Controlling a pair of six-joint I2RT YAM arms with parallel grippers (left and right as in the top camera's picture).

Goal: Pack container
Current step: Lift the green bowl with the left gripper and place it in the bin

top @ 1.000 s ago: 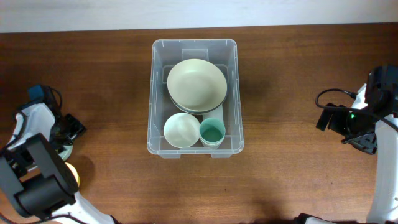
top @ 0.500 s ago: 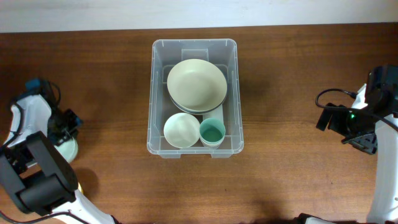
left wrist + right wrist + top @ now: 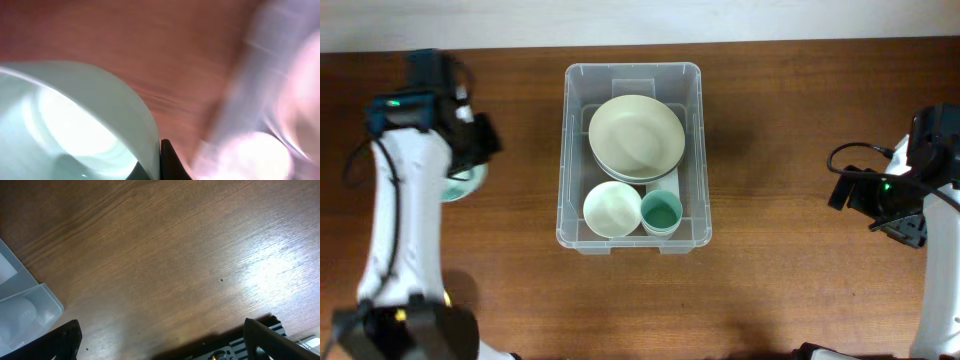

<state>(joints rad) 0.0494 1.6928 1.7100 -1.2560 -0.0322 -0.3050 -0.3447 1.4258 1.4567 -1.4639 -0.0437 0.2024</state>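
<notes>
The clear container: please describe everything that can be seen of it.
The container is a large rectangular bin of clear plastic with a rounded rim and stepped corners. It stands upright and open, with no lid, on the wooden table, near its middle. Inside are stacked cream bowls, a small pale bowl and a teal cup.

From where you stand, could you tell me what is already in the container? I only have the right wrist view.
Observer: The container holds a large bowl, a small bowl and a teal cup.
Operator: Thank you. How are they laid out?
Observer: The large bowl fills the far end; the small bowl and cup sit side by side at the near end.
Operator: And where is the left arm?
Observer: The left gripper is left of the container, holding another teal cup.
</notes>
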